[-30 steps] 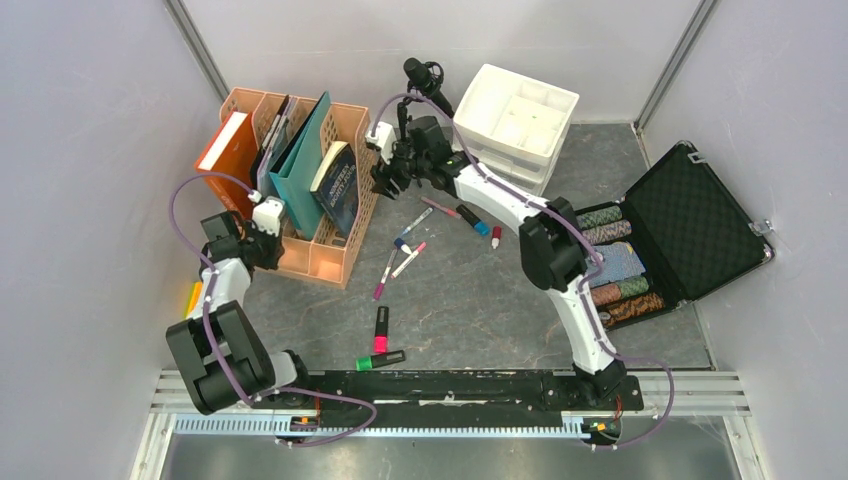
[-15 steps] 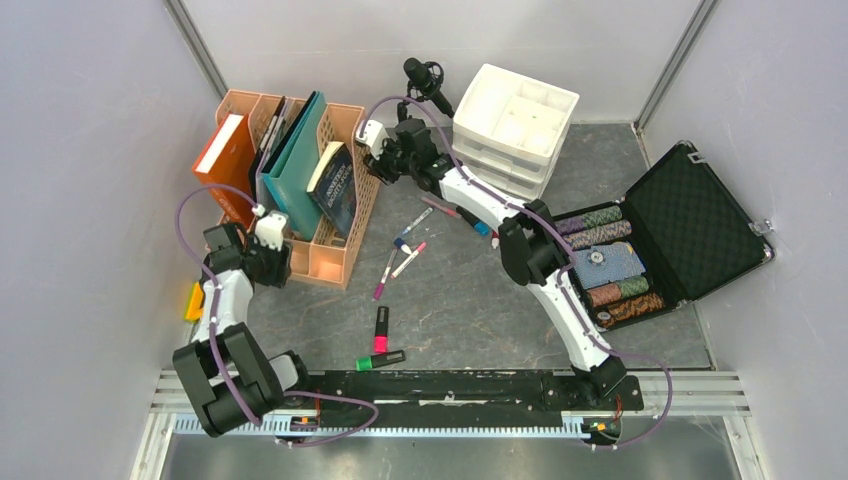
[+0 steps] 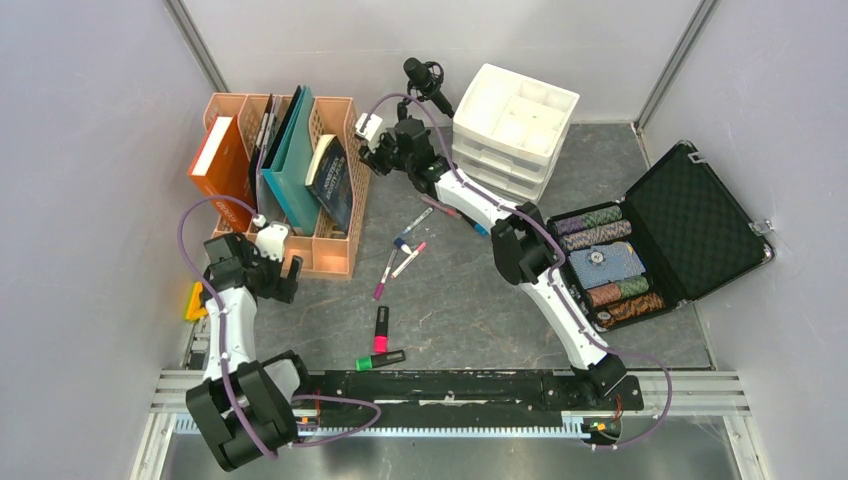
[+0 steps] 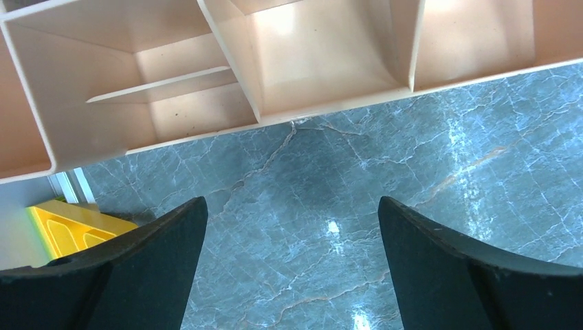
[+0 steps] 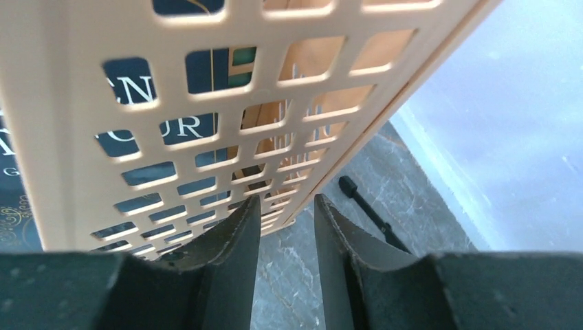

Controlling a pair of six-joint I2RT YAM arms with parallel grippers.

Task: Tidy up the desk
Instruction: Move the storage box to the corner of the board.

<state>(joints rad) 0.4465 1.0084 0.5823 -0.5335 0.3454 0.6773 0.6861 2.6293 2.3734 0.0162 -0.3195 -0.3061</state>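
Rack placement, far-left corner of the dark grey stone-patterned desk (image 3: 470,300): the peach plastic lattice file rack (image 3: 327,257) stands upright to hold books (image 3: 335,180). Your left gripper (image 4: 290,206) hangs wide open, empty, at its near edge. Your right gripper (image 5: 287,203) has jaws partly open at its side wall; you cannot tell whether they clamp it.

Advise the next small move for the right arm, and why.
Probably back the right gripper off the file rack and reach for the loose markers: the rack looks roughly straight, while markers lie scattered across the desk.
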